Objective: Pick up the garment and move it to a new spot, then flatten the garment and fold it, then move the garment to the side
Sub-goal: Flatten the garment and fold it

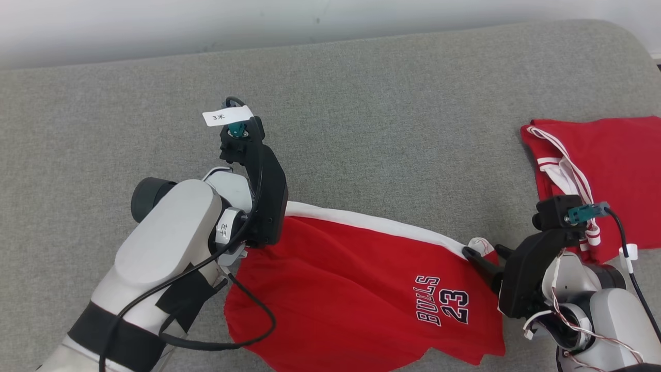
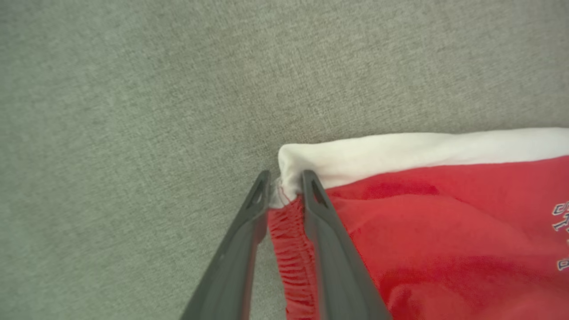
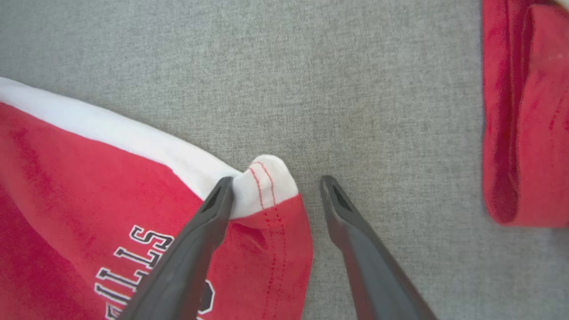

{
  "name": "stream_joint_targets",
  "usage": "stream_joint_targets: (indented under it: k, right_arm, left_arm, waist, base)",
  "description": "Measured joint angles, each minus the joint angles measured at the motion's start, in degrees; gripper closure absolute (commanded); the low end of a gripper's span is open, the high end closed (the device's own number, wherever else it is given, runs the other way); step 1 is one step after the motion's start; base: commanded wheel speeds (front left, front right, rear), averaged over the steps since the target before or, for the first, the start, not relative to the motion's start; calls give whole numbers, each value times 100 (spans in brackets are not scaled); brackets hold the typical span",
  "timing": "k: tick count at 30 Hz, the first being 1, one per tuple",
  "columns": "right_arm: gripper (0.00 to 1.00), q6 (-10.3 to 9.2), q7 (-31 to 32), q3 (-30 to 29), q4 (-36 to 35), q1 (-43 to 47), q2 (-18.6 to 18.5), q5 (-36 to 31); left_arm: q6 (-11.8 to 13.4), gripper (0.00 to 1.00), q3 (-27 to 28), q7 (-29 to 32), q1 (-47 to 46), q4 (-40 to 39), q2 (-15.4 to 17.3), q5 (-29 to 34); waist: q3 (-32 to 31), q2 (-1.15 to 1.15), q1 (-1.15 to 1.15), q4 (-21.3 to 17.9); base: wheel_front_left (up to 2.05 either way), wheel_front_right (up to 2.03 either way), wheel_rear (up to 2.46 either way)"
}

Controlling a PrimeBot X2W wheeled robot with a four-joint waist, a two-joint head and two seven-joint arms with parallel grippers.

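my left gripper (image 2: 286, 180) pinches the red shorts (image 1: 351, 268) at their 9 o'clock corner; the right gripper (image 3: 276, 182) is spread over the 3 o'clock corner. i judge flattening is underway, with folding and moving aside left.

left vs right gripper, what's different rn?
Left gripper has jaws narrow, pinching the garment corner; right gripper has jaws wide, gripping nothing. Left gripper has cloth bunched between its jaws; right gripper straddles its corner, one jaw over cloth, one over bare grey surface. Both sit at the white band.
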Motion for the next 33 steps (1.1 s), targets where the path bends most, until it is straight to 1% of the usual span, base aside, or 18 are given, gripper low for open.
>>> stream_joint_targets:
  k: [1, 4, 5, 6, 7, 9, 10, 12, 13, 22, 25, 30, 33]
  right_arm:
    - [0, 0, -22, 9, 34, -22, -1, 16]
    - [0, 0, -89, 34, 129, -124, -2, 30]
    - [2, 0, -99, 59, 163, -147, -3, 32]
    - [33, 0, -122, 81, 197, -180, -4, 36]
    - [53, 0, -126, 110, 229, -216, -5, 47]
    - [77, 0, -140, 159, 288, -244, -8, 97]
    - [81, 0, -141, 176, 311, -247, -7, 108]
    - [95, 0, -147, 191, 356, -268, -7, 130]
    - [100, 0, -147, 199, 371, -275, -4, 131]
    - [100, 0, -230, 235, 408, -289, -3, 138]
    - [100, 0, -387, 292, 332, -297, -3, 208]
    - [100, 0, -926, 293, 226, -458, 0, 341]
    - [100, 0, -1134, 252, 244, -543, -1, 378]
  left_arm:
    - [1, 64, -5, 0, 2, 1, 0, -3]
    - [0, 79, -13, 1, 2, 2, 0, -32]
    - [-4, 84, -14, 0, 3, 4, 1, -43]
    - [-9, 96, -15, 1, 3, 10, 1, -46]
    - [-36, 100, -19, 5, 4, 19, 0, -55]
    - [-55, 100, -21, 27, 9, 30, -10, -130]
    - [-63, 100, -21, 44, 10, 36, -13, -159]
    - [-97, 100, -25, 46, 18, 46, -20, -183]
    - [-103, 100, -29, 60, 25, 51, -23, -205]
    - [-199, 100, -10, -87, 90, 99, -22, -292]
    - [-211, 100, 27, -310, 89, 73, -30, -310]
    - [-176, 100, 179, -887, -1, 53, -18, -282]
    - [-143, 100, 290, -1255, -18, 48, -27, -283]
  waist:
    - [10, 0, 0, 2]
    - [34, 0, 0, 9]
    - [40, 0, 0, 12]
    - [46, 0, 0, 15]
    - [48, -1, 0, 20]
    - [43, 0, 0, 29]
    - [39, 0, 0, 35]
    - [29, -1, 0, 45]
    - [23, -1, 0, 50]
    - [-61, 0, 0, 40]
    - [-96, -1, 0, 36]
    - [-186, 0, 0, 51]
    - [-268, 0, 0, 79]
  base:
    - [0, 0, 0]
    - [0, 0, 0]
    - [0, 0, 0]
    - [0, 0, 0]
    - [0, 0, 0]
    - [0, 0, 0]
    - [0, 0, 0]
    - [0, 0, 0]
    - [0, 0, 0]
    - [0, 0, 0]
    - [0, 0, 0]
    - [0, 0, 0]
    - [0, 0, 0]
